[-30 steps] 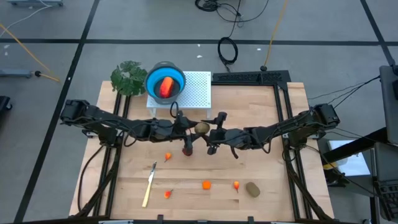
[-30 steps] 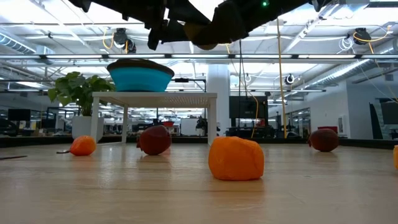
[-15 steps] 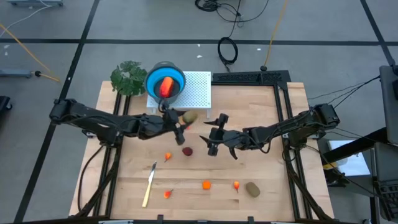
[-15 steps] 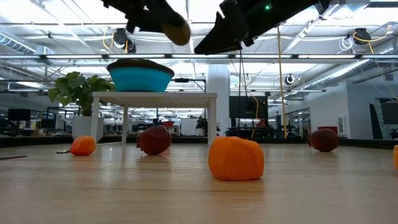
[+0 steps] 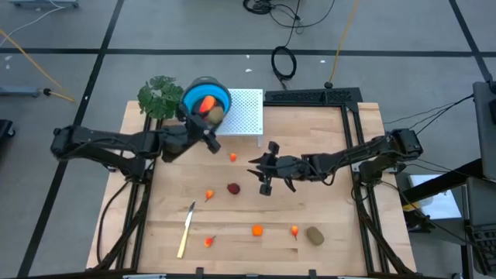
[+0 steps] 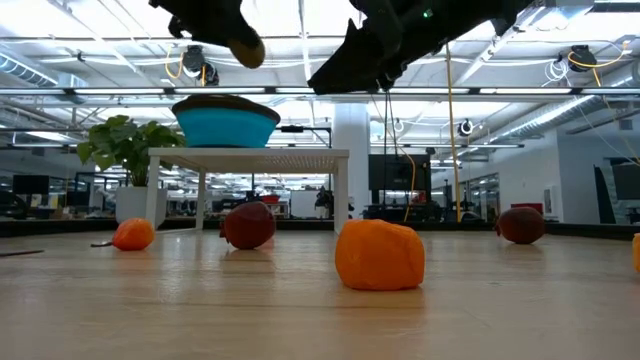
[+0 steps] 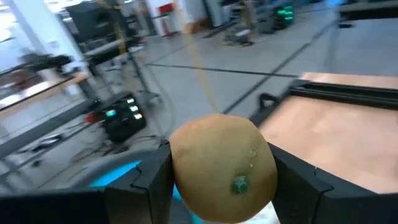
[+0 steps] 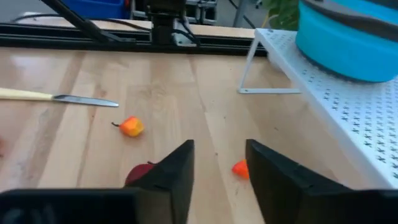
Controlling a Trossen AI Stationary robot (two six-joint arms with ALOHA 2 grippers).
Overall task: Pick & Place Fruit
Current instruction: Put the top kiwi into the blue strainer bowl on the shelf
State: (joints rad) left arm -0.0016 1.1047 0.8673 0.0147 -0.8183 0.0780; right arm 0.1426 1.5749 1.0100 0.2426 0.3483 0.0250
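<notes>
My left gripper [image 5: 211, 118] is shut on an olive-brown oval fruit [image 5: 216, 114] and holds it up at the near-right rim of the blue bowl [image 5: 203, 87]. The bowl stands on a white perforated stand [image 5: 246, 108] and holds a red-orange piece [image 5: 203, 102]. In the low view the oval fruit [image 6: 245, 47] shows above the bowl. My right gripper [image 5: 257, 167] is closing and holds nothing above the table's middle, over a dark red fruit [image 5: 233, 187] and a tiny orange one [image 5: 232, 157], both lying on the table. My left gripper pinches the oval fruit's two opposite sides [image 7: 181, 168] between its two fingers [image 7: 146, 183]. The fingers come about level from the table's left, slanting toward the far edge. The fruit is lifted clear, a small green spot [image 7: 240, 184] on its end facing the wrist.
More fruit lies toward the near edge: tiny orange pieces [image 5: 208, 194] [image 5: 256, 229] [image 5: 294, 229] and another olive-brown oval [image 5: 315, 235]. A pale yellow-handled knife [image 5: 186, 229] lies near left. A green plant [image 5: 159, 97] stands left of the bowl.
My left gripper has risen and gone from the table's middle toward the far left, up to the bowl, carrying the oval fruit away from my right gripper. My right gripper has stayed above the table's middle and rolled a little.
</notes>
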